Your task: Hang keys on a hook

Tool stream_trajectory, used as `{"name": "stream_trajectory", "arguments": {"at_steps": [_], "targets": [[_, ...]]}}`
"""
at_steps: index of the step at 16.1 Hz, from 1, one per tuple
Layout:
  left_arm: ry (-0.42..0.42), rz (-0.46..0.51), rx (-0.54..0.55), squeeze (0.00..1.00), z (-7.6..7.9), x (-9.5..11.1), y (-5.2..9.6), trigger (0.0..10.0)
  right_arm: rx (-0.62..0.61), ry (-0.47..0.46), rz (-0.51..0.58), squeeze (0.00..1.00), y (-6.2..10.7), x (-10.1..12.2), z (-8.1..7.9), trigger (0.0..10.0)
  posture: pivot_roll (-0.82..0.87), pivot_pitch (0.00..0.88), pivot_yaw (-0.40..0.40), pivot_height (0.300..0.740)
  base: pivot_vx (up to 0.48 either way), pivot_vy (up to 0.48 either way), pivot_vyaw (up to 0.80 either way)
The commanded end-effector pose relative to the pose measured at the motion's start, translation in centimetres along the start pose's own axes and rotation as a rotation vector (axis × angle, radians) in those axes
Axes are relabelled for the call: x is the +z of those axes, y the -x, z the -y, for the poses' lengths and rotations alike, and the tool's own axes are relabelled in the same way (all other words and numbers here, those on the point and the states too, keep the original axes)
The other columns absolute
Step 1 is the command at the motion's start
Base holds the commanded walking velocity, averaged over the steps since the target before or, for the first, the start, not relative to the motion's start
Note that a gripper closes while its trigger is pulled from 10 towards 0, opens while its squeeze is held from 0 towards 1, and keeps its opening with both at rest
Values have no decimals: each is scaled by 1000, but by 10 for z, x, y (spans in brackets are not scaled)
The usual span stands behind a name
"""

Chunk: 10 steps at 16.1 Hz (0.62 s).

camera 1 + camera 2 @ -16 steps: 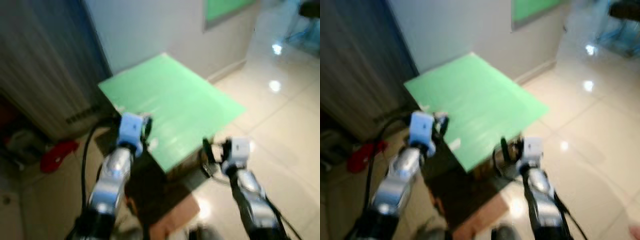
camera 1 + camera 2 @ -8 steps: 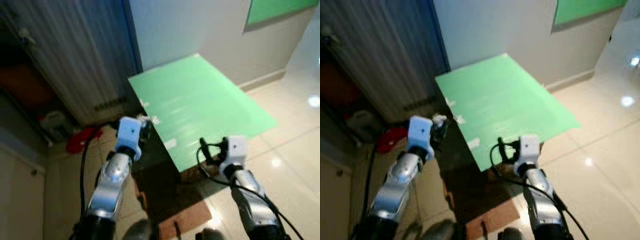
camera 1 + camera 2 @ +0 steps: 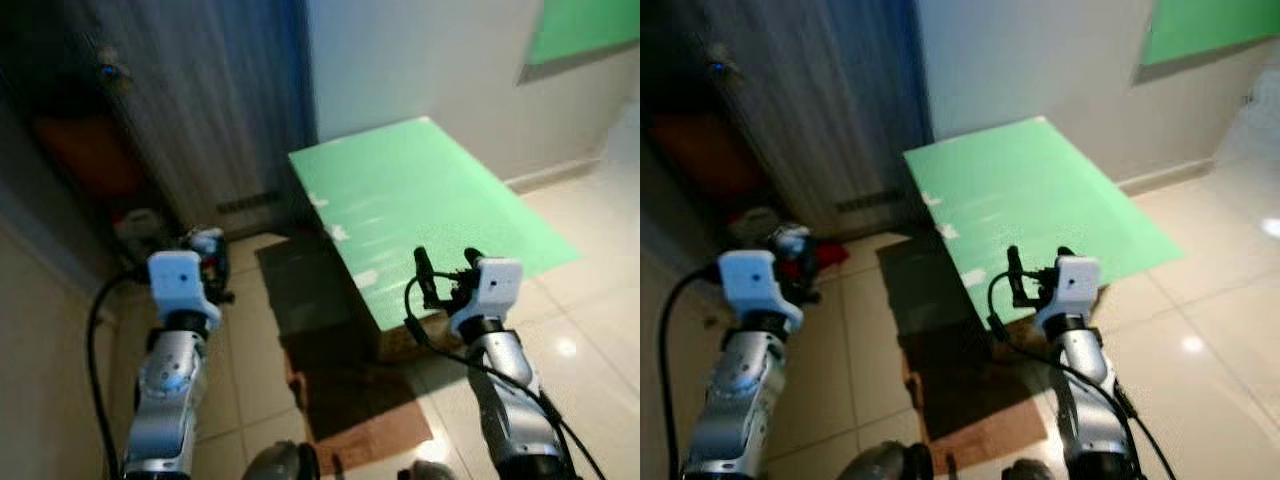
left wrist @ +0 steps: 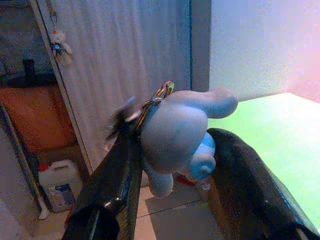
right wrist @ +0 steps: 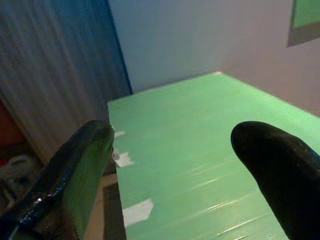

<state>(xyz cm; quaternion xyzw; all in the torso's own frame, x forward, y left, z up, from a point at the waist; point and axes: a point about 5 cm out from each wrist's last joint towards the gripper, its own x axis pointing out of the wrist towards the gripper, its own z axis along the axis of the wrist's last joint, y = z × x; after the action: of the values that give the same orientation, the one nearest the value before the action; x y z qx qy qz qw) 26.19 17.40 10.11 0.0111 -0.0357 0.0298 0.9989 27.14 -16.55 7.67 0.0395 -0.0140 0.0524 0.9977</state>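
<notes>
Left tool [image 4: 172, 150] pinching the keys [image 4: 150, 107] by their charm: a pale blue soft toy figure [image 4: 175, 135] squeezed between the two black fingers, metal ring and key blades sticking out at its top. Held raised ahead of the robot, off to the left of the green desk [image 3: 420, 200], facing a grey ribbed door [image 4: 125, 65].

Right tool [image 5: 175, 170] spread wide, nothing in it, hovering at the near edge of the desk.

Handling, as a guess: bundle light; toy soft and springy, so it gives under the fingers and could twist. The ring is stiff, thin and probably slick, and it is the part that must go over a hook. Better hold is low on the toy, leaving the ring free.

No hook made out for certain. A small toy [image 4: 60, 45] hangs high beside the door.

White jug [image 4: 57, 185] on the floor carries a label, too blurred to read. No other writing.
</notes>
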Motion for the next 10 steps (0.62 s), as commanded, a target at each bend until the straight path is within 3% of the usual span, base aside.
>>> {"name": "stream_trajectory", "arguments": {"at_steps": [1, 8, 10], "targets": [[-10, 11, 19, 0, 4, 2, -1, 0, -19, 2, -2, 0, 3, -1, 3, 10000, -149, 55, 109, 740, 0, 0, 0], [-37, -7, -8, 0, 16, 0, 0, 0, 19, 14, -58, 71, -4, -8, -4, 10000, -150, 70, 104, 740, 0, 0, 0], [-56, 0, -8, 0, 18, 2, -5, 0, 39, 6, -69, 71, -4, -10, -9, 10000, -143, 74, 101, 740, 0, -480, 0]]}}
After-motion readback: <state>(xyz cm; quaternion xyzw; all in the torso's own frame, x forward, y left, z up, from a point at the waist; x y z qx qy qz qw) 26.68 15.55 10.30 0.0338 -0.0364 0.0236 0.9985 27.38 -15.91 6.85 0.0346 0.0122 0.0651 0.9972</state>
